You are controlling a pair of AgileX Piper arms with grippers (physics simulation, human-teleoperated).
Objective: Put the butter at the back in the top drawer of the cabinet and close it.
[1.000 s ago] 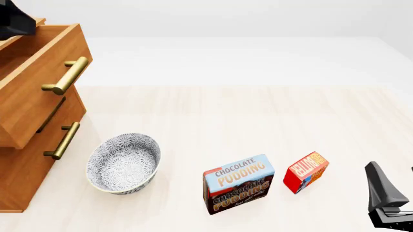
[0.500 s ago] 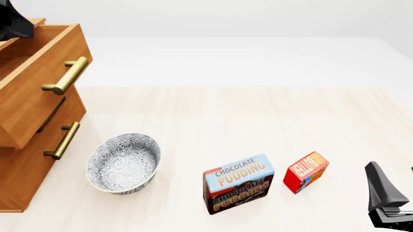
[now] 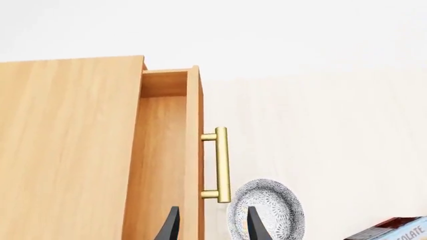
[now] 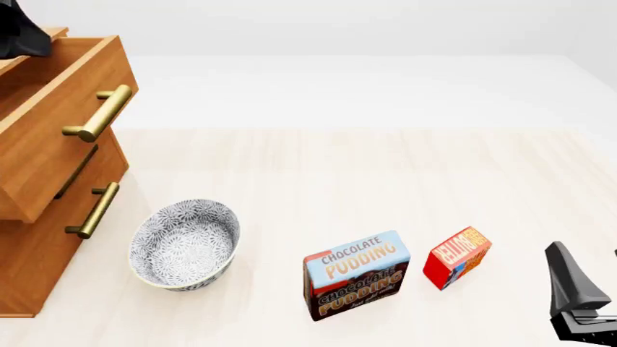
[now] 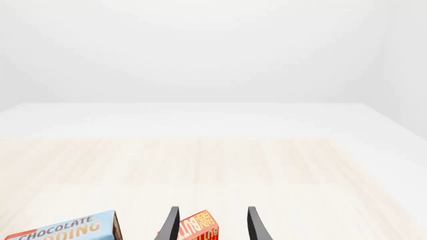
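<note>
Counter (image 4: 386, 173): pale wood surface, carries everything below.

Cabinet (image 4: 39, 238): orange-brown, at the far left of the front view, three drawers with brass bar handles. Top drawer (image 4: 58, 116) is pulled out toward the counter's middle; my left wrist view looks down into its open interior (image 3: 160, 150), with the brass handle (image 3: 220, 164) on its front. I see nothing in the part of the interior that shows.

Bowl (image 4: 185, 244): patterned grey-white, upright on the counter just beside the cabinet's lower drawers. Also visible in the left wrist view (image 3: 267, 210).

Chocolate Pudding box (image 4: 357, 275): blue-and-brown, standing upright, near the front edge, right of the bowl and apart from it.

Butter (image 4: 457, 256): small red box with orange label, on the counter just right of the pudding box, a narrow gap between them, tilted a little. Not in the drawer.

My right end effector (image 5: 210, 225): fingers spread apart, holding nothing; the butter (image 5: 197, 229) sits between the fingertips in the wrist view. From the front it is low at the right edge, beside the butter, not touching.

My left end effector (image 3: 210, 227): fingers apart, empty, above the drawer front.
</note>
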